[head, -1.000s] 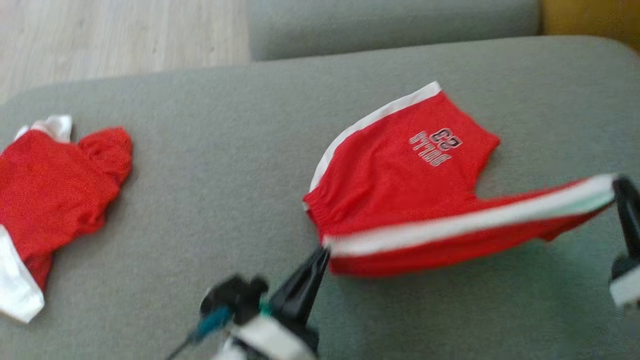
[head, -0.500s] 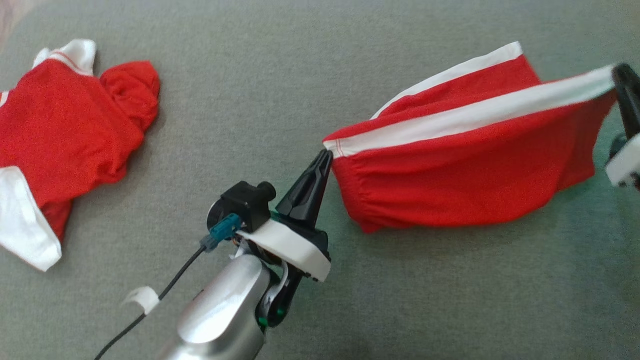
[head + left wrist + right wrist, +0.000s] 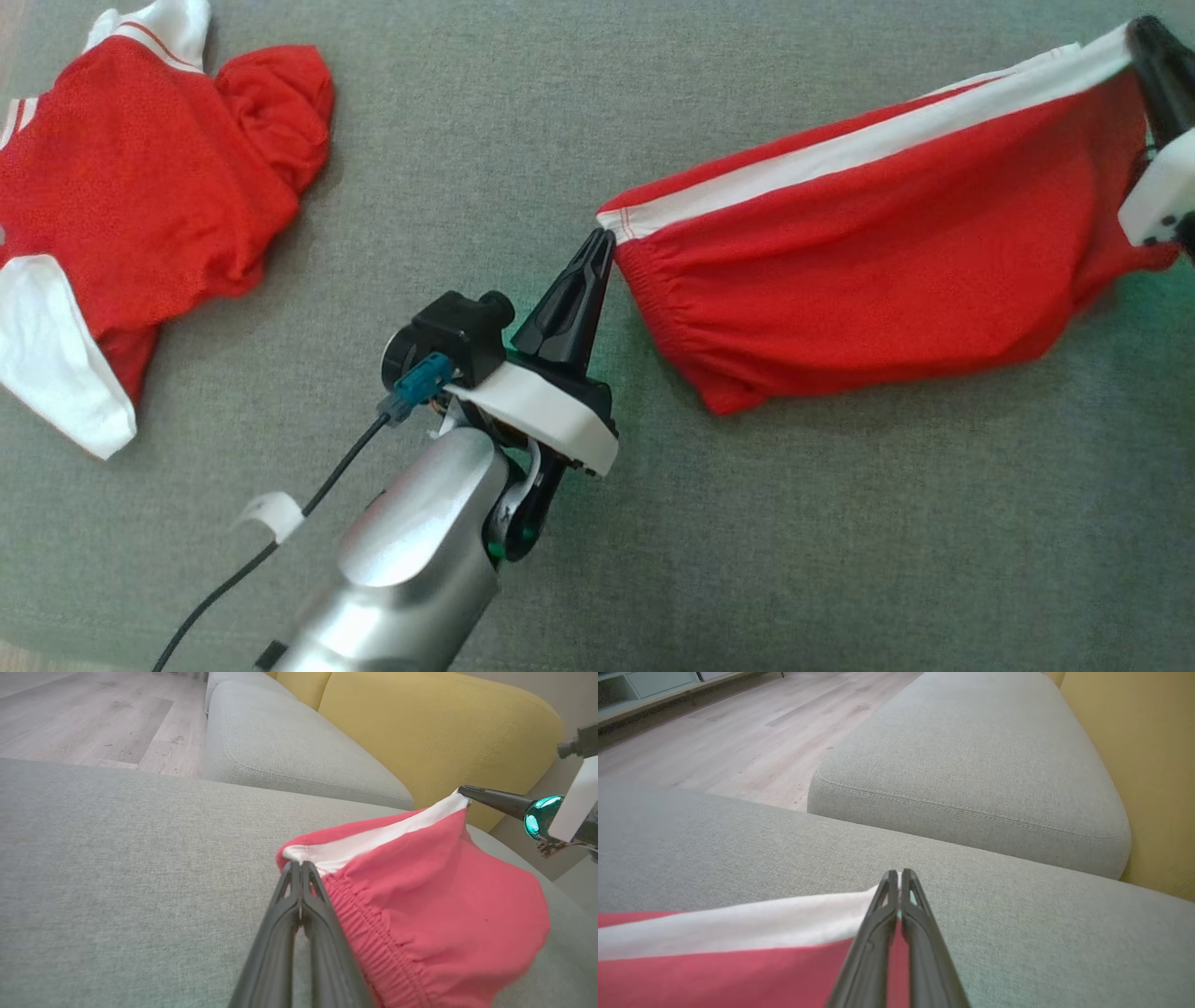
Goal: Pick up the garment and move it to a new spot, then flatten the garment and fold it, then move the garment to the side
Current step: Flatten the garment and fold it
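Two grey sofa seat cushions (image 3: 467,140) are in view. The larger one spreads beneath both pincers, and the second lies beyond their fingertips in the wrist views, with wooden floor (image 3: 93,718) beside it. In the left wrist view, two yellow back cushions (image 3: 444,732) stand behind and to the right of the fingertips.

There are two red garments. One pair of red shorts (image 3: 887,261) is stretched between the two pincers and sags below the line joining them. It is unclear whether its lowest fold touches the cushion. One red and white top (image 3: 121,187) lies crumpled on the cushion, well apart to the left of the left pincer.

The left pincer (image 3: 602,238) is clamped on the waistband corner of the shorts, where one of the two white side stripes begins. The right pincer (image 3: 1144,37) is clamped on the far end of that stripe.
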